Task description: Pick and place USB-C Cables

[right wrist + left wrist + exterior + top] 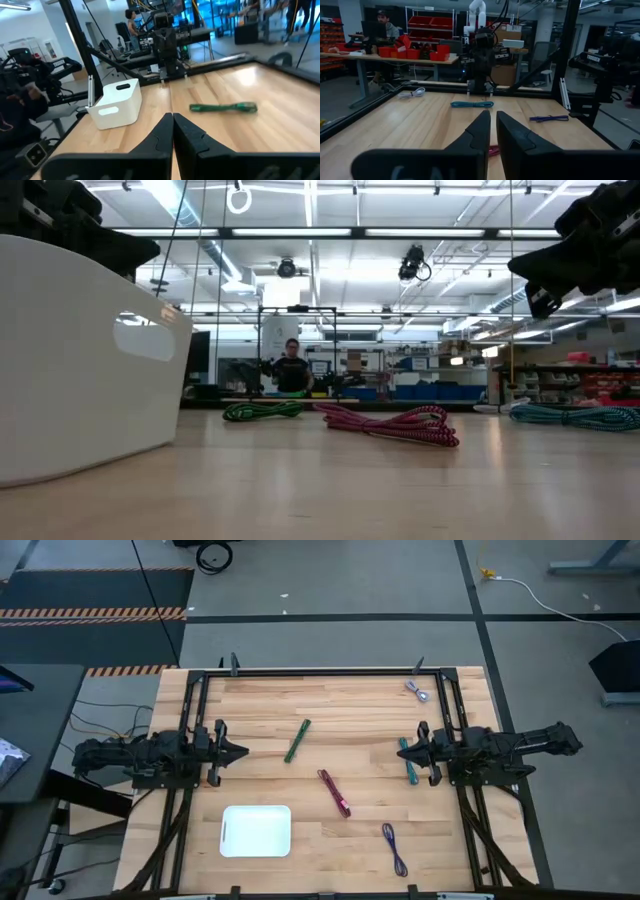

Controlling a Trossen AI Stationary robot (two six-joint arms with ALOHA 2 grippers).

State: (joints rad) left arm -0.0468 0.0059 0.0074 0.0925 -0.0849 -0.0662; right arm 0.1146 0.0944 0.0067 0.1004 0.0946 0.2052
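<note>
All five cables lie flat on the wooden table. In the high view the green cable (297, 741) is at the centre, the dark red one (334, 792) nearer, the purple one (394, 848) near right and the silver-grey one (417, 690) far right. The teal one (408, 762) lies just below my right gripper (401, 750). That gripper is shut and hovers above the table, pointing left. My left gripper (243, 752) is shut too, raised at the left side and pointing right. The right wrist view shows the green cable (223, 107), and the left wrist view the teal cable (472, 104).
A white tray (256, 830) stands on the table near the near edge, left of centre, and looms large in the low view (80, 350). A black frame (320, 671) runs along the table's far edge and sides. A person sits in the room beyond.
</note>
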